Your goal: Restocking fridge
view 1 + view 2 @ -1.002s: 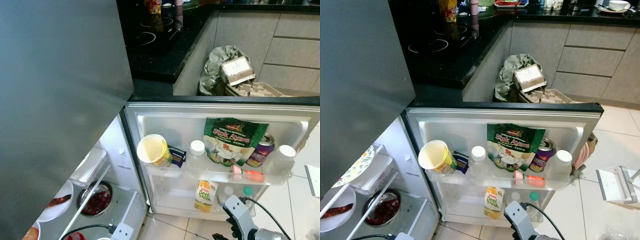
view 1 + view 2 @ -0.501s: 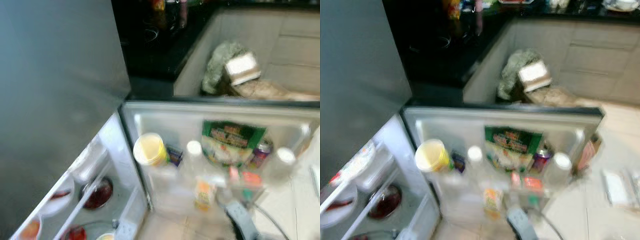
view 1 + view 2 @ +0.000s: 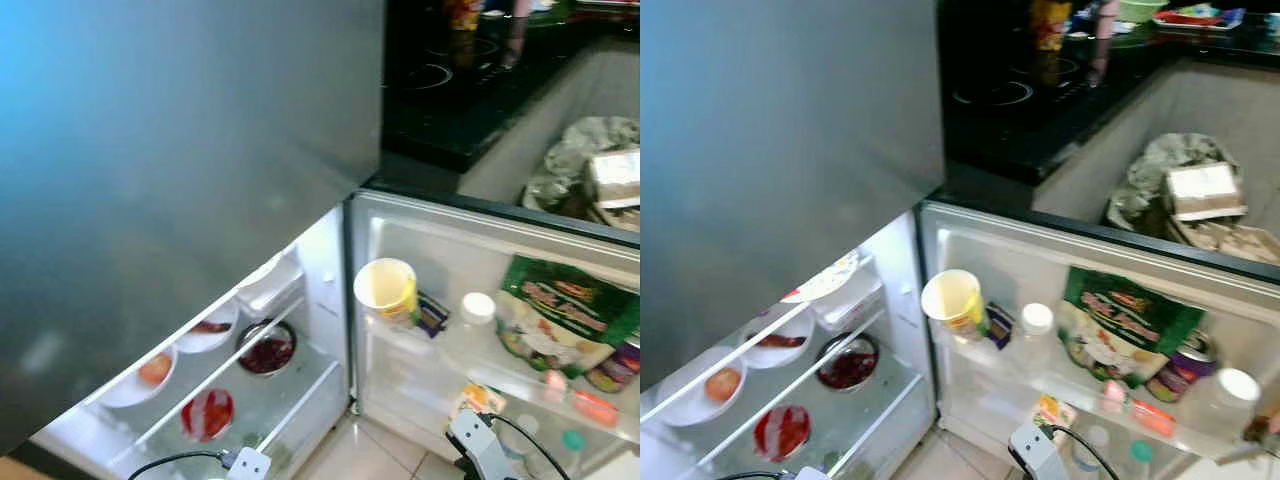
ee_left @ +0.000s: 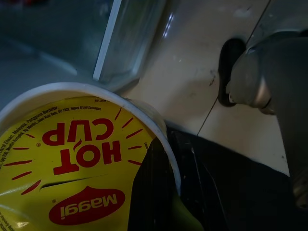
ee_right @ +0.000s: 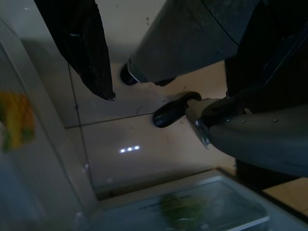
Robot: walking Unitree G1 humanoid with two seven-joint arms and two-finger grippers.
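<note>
The left gripper (image 4: 159, 192) hangs low by the floor and its black fingers (image 4: 149, 187) pinch a Maggi Hot Cup noodle cup (image 4: 72, 163) with a yellow lid. The right gripper (image 5: 144, 62) hangs idle and I cannot tell if its fingers are spread. I think the step now is carrying the cup to the fridge; next it must lift the cup and find a free spot. Inside the fridge (image 3: 900, 300) I count four dishes of food on two glass shelves, though the picture is a bit blurry. On the open door shelf (image 3: 1080, 395) sit one open yellow cup (image 3: 954, 300), two white-capped bottles (image 3: 1034, 330) and one green bag (image 3: 1118, 325).
</note>
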